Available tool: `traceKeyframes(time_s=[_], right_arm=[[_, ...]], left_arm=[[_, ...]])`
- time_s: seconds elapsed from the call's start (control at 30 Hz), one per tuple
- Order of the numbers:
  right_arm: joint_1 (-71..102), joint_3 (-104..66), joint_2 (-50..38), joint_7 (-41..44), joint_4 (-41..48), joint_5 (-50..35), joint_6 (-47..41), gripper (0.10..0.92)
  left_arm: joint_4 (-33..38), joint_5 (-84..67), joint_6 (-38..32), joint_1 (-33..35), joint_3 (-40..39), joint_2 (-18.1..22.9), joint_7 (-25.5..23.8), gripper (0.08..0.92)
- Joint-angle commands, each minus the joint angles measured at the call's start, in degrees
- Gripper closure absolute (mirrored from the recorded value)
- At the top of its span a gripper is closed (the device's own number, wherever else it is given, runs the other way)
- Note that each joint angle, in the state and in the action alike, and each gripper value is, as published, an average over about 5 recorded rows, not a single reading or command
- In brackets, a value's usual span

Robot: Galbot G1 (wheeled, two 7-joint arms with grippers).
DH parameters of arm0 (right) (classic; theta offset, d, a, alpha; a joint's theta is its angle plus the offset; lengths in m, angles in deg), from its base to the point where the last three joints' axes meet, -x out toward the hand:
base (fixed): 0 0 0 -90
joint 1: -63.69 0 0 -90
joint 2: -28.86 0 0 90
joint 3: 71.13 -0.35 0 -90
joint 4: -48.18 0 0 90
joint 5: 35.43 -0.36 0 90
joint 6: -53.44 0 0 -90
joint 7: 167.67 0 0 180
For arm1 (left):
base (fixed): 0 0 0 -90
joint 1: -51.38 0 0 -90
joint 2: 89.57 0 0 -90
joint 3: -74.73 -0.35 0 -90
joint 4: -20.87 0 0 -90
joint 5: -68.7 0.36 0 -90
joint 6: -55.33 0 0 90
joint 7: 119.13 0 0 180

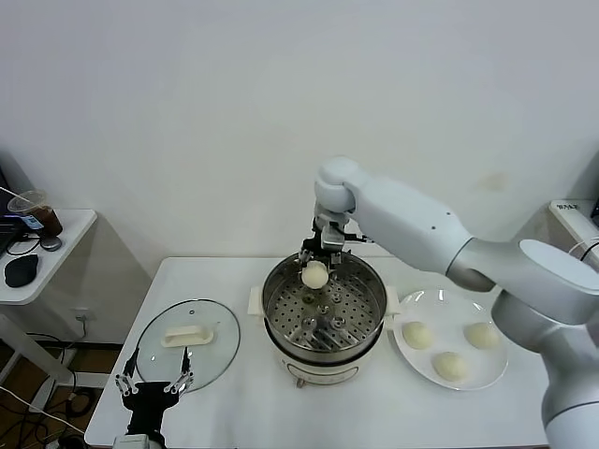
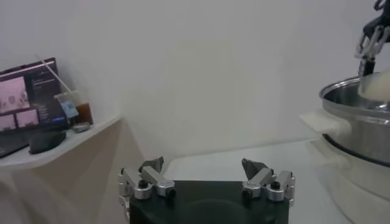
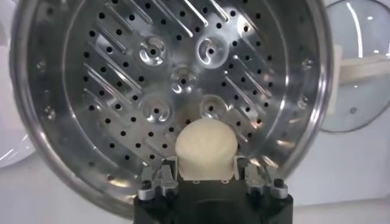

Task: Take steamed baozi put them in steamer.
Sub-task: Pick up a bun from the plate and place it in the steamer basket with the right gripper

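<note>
The right pincer (image 1: pixel 315 267) is clenched on one baozi (image 1: pixel 314 274) — held between its fingers above the steamer (image 1: pixel 324 348) (over the rear tray part). The left pincer (image 1: pixel 154 383) — released — waits beside the steamer.

no readable text anywhere, small label on the box (image 1: pixel 567 208) at the right edge too small to read, screen (image 2: pixel 27 97) content on the side shelf illegible
</note>
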Motion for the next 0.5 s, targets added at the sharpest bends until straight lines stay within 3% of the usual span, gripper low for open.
traceKeyframes(time_s=[0.03, 0.3, 0.5], right_arm=[[2.9, -1.8, 1.1, -0.8, 3.0, 4.6, 0.8, 0.457], [3.3, -2.3, 1.5, -2.6, 4.8, 4.9, 0.8, 0.445], [2.2, -1.1, 1.1, -3.6, 5.1, 0.2, 0.7, 0.307]], left_arm=[[-0.4, 0.2, 0.0, -0.1, -0.1, 0.0, 0.0, 0.177], [-1.2, 0.4, 0.0, -0.8, 0.1, -0.1, -0.2, 0.177], [-1.1, 0.4, 0.0, -0.8, 0.0, -0.1, -0.3, 0.177]])
